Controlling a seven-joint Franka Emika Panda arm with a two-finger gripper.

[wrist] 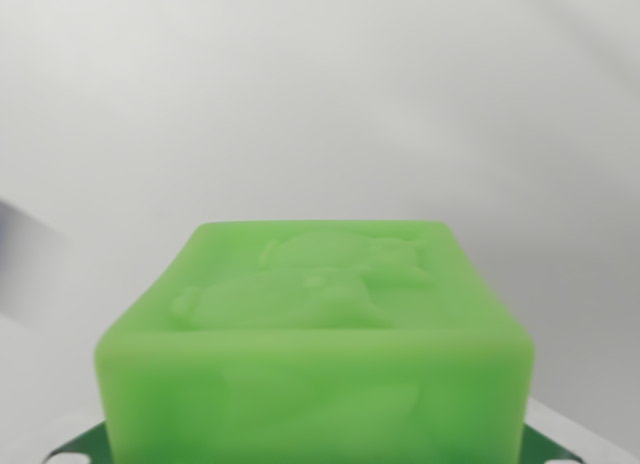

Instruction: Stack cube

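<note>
Wrist view — green cube [315, 344] close up, low centre of frame.
Raised relief pattern on cube's top face; dark green fingertips [75, 446] showing at both lower corners. Pale blurred bench [320, 104] behind. Fingers either side of the cube, spread about its width.

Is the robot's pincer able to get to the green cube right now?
Probably yes. The green cube fills the lower middle of the wrist view, very close to the camera, and nothing lies on top of it. The pincer's fingertips can be made out at both lower corners, either side of the cube.
</note>
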